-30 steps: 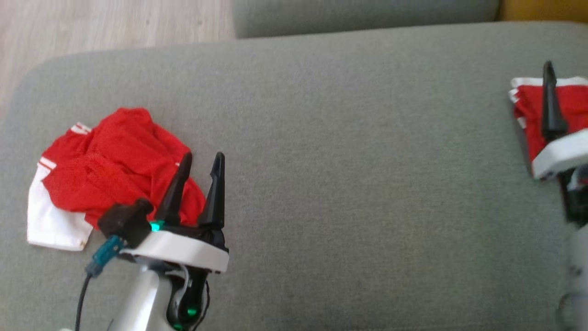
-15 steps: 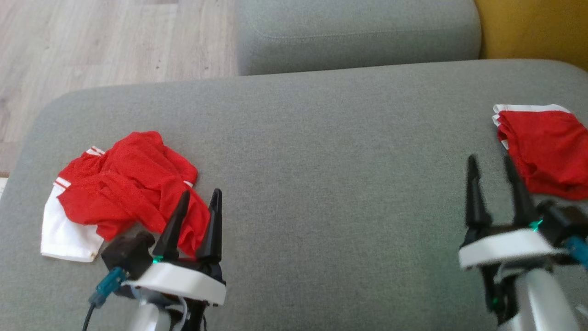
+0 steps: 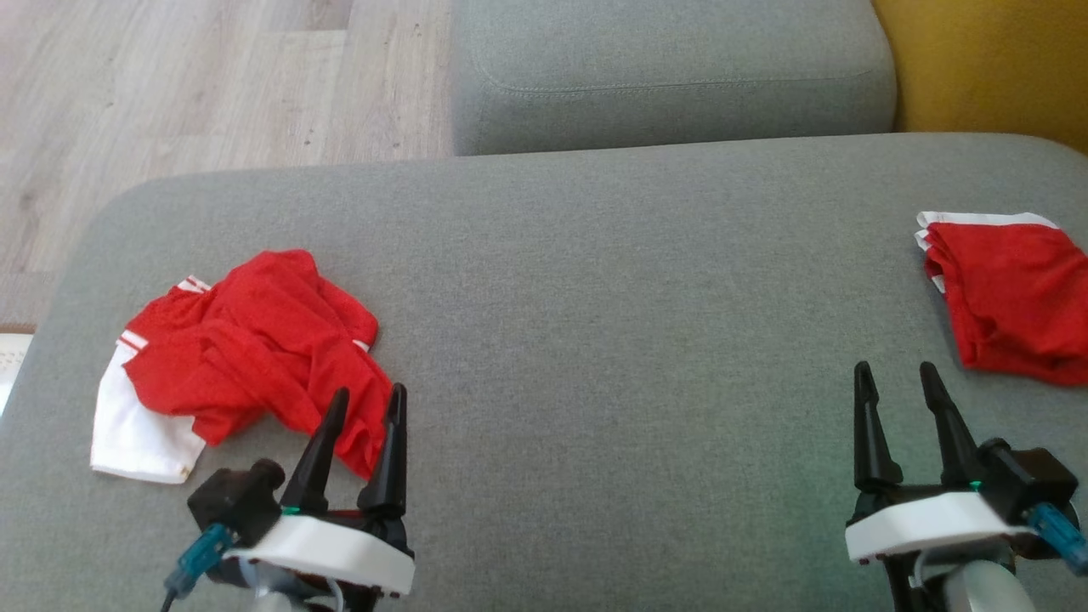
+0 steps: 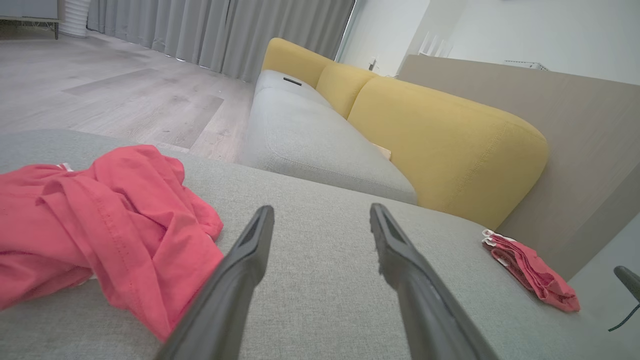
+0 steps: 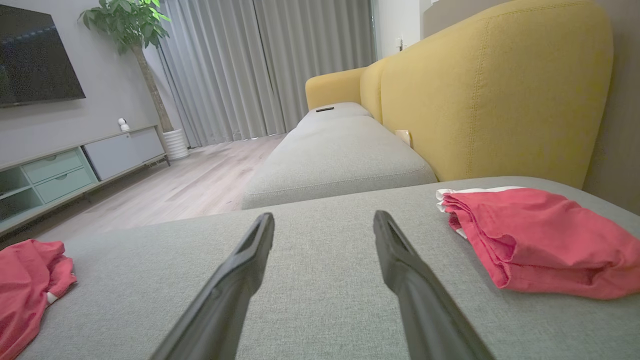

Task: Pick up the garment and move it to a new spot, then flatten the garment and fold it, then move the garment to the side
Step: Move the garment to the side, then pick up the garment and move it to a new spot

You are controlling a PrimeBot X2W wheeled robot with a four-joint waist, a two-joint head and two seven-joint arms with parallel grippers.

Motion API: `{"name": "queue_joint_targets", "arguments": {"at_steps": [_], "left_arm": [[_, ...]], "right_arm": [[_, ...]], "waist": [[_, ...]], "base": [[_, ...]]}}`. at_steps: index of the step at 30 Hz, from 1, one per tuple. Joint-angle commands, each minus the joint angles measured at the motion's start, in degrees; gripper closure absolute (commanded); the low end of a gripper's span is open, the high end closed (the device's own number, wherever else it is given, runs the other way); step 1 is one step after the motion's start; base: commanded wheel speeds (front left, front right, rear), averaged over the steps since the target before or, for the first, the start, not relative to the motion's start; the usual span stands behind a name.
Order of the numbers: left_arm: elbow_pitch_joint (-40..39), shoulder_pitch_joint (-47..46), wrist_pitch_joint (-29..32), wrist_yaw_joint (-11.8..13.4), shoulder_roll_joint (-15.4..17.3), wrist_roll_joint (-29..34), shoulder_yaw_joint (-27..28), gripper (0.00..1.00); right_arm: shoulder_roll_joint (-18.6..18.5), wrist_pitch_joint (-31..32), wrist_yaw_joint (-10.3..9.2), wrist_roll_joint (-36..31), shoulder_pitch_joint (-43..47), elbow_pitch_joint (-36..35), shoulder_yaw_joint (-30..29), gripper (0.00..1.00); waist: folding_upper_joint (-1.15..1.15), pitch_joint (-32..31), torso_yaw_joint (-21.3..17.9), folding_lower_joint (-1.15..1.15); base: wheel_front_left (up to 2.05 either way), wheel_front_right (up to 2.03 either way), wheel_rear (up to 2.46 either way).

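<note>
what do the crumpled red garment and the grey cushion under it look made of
The crumpled red garment looks like a thin, soft knit, probably a synthetic sports jersey: matte, with a fine mesh-like grain, limp folds and stitched hems. The grey cushion looks like woven upholstery cloth, matte and flecked: a coarse weave grain shows in the wrist views, and its corners are rounded and padded.

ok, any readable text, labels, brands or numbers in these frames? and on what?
None readable.
The crumpled red garment shows only white stripes and a white panel, with no lettering.
The folded red garment has plain white edging.
The TV screen is dark.
</note>
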Motion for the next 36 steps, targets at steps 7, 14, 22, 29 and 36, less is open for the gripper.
{"name": "queue_joint_targets", "arguments": {"at_steps": [7,14,22,29,36], "left_arm": [[-2.4,-2.1,-0.3,0.2,0.3,-0.3,2.4,0.00],[-2.3,-2.2,-0.3,0.3,0.3,-0.5,2.7,0.00],[-1.3,-2.7,-0.3,0.4,0.3,-0.6,2.8,0.00],[-0.4,-2.2,-0.3,0.7,0.3,0.0,3.9,0.00],[0.0,-1.9,-0.3,0.2,0.3,1.1,5.9,0.00]], "right_arm": [[-0.3,-0.8,-0.05,-0.3,-1.9,-1.5,1.7,0.00],[-0.3,-0.8,-0.05,-0.5,-1.9,-1.4,1.9,0.00],[-0.3,-0.8,-0.05,-0.4,-1.1,-0.1,3.9,0.00],[-0.3,-0.8,-0.05,0.3,-1.1,0.7,6.9,0.00],[-0.3,-0.8,-0.05,1.8,-0.6,1.4,9.3,0.00]], "waist": [[0.00,0.2,0.3,0.00],[0.00,0.4,0.6,0.00],[0.00,-0.2,4.0,0.00],[0.00,-0.8,9.6,0.00],[0.00,-1.4,15.2,0.00]], "base": [[0.00,0.00,0.00],[0.00,0.00,0.00],[0.00,0.00,0.00],[0.00,0.00,0.00],[0.00,0.00,0.00]]}}
